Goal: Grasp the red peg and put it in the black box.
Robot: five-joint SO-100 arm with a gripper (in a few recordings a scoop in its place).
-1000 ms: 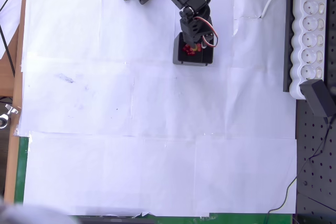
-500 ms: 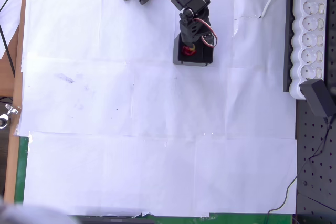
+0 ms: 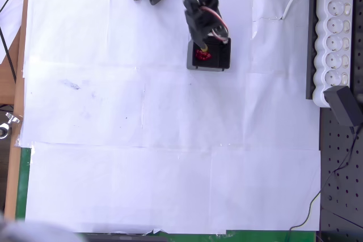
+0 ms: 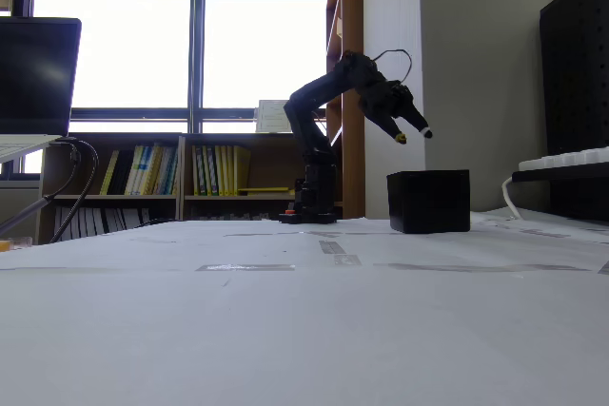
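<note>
The red peg (image 3: 202, 56) lies inside the black box (image 3: 223, 58), among red pieces at the box's left side in the overhead view; the tool (image 3: 203, 45) hangs just above the box's upper rim, its yellow tip near the peg; in the fixed view the tool (image 4: 413, 134) is raised clear above the box (image 4: 429, 201), holding nothing visible; whether its jaws are parted cannot be told; the box walls hide the peg there; the counter (image 3: 170, 157) is papered white.

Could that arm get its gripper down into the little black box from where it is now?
Probably yes. In the fixed view the gripper hangs just above the black box, and the overhead view shows the box's top open with nothing between them, just red pegs inside.
</note>
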